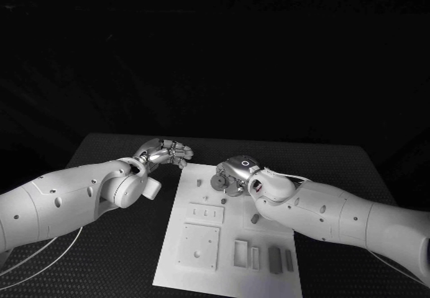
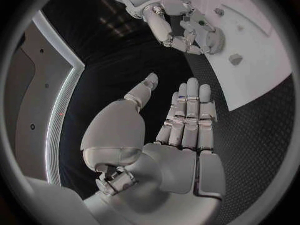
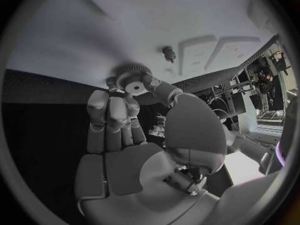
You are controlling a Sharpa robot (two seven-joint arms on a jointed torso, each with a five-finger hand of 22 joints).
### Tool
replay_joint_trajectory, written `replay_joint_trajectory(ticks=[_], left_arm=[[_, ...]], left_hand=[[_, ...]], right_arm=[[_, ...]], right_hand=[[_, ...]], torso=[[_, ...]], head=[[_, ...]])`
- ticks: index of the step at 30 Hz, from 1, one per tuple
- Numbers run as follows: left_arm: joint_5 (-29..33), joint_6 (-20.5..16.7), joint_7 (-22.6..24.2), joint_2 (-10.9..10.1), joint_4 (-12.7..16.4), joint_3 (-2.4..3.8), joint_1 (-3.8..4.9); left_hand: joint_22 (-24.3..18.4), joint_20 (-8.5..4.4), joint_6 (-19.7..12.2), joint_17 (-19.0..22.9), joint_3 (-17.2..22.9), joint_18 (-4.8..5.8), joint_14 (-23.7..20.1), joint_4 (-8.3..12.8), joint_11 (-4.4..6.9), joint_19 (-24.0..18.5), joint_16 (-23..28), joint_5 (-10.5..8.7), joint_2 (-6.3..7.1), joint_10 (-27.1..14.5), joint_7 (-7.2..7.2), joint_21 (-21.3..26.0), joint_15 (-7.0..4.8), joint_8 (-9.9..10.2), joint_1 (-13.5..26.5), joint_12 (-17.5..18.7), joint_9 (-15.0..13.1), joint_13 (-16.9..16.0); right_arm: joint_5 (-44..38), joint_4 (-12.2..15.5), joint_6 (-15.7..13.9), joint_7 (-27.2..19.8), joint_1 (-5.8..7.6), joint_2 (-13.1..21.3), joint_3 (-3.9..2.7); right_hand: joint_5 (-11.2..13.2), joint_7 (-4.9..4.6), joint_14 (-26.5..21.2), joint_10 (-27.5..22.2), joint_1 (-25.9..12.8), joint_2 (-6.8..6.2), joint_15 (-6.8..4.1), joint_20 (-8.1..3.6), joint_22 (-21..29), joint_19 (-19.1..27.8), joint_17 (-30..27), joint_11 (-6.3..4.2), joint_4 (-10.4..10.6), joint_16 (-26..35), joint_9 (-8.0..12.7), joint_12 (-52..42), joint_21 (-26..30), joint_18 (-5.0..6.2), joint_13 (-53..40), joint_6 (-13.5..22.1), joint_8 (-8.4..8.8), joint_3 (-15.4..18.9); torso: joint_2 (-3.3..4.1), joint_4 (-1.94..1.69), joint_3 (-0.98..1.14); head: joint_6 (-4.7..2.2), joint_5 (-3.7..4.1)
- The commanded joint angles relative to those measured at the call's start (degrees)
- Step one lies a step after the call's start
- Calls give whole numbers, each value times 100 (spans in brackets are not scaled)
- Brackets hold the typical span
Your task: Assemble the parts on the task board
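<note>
Right hand [image 3: 128, 130] pinching toothed gear [image 3: 132, 80] over task board [image 3: 125, 30] — wrist view reveals teeth, left hand [image 2: 175, 130] empty, fingers apart.

Grey gear [image 3: 133, 80] at white task board [image 1: 206, 261] edge

1. A robot lab or test bench: two white robot arms [image 1: 72, 198] reach over a black table [image 1: 107, 254] with a ribbed mat.
2. A white task board [image 1: 269, 273] with cut-out slots lies mid-table.
3. Racks of equipment and cables [image 3: 265, 80] stand at the room's edge.
4. Dark surroundings, no household furnishings.
</note>
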State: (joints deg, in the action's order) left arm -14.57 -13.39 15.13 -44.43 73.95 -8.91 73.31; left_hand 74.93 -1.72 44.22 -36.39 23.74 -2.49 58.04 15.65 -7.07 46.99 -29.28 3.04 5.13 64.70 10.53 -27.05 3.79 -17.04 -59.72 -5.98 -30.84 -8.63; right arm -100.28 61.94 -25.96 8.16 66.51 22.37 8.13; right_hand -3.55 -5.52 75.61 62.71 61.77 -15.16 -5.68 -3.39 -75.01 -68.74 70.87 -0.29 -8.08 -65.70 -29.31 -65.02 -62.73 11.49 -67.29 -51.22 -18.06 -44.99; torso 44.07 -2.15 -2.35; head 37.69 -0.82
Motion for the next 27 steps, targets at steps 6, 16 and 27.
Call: replay_joint_trajectory(ticks=[6, 16, 27], left_arm=[[2, 53, 8, 14, 12, 6, 4], [10, 90, -14, 27, 10, 6, 4], [10, 162, -75, 16, 4, 6, 4]], left_hand=[[75, -19, -20, -10, 12, -115, 17, 11, -16, -16, 25, -4, -13, 22, 31, -38, -1, 41, 42, 24, -8, -5], [66, -8, -62, -7, 3, -110, -21, -41, -50, -43, 60, -3, -19, -22, 79, -20, 15, 78, 127, 62, -7, -2], [51, 20, -115, 7, 16, -104, -79, -54, -69, -102, 119, -6, -9, -86, 98, 20, 46, 115, 152, 112, -10, 6]], right_arm=[[69, 5, 194, -42, -7, -3, 6], [176, 17, 292, -40, -6, 21, 6], [399, -52, 547, -3, 3, 38, 6]], right_hand=[[-5, -202, -81, -237, -1, -100, 61, 2, -67, 64, -29, 140, -27, 74, 111, 42, 39, 351, -16, -130, 188, 4], [-2, -280, -124, -309, -7, -141, 132, 3, -66, 102, -12, 216, -79, 93, 239, 47, 71, 351, -34, 204, 387, 70], [-136, -253, -152, -351, 91, -30, 113, 3, -71, 129, -3, 193, -130, 108, 266, 46, 89, 351, -44, 251, 397, 7]], torso=[[-1, 3, 13], [3, 7, 16], [4, 6, 16]], head=[[2, -3], [19, 2], [31, 17]])
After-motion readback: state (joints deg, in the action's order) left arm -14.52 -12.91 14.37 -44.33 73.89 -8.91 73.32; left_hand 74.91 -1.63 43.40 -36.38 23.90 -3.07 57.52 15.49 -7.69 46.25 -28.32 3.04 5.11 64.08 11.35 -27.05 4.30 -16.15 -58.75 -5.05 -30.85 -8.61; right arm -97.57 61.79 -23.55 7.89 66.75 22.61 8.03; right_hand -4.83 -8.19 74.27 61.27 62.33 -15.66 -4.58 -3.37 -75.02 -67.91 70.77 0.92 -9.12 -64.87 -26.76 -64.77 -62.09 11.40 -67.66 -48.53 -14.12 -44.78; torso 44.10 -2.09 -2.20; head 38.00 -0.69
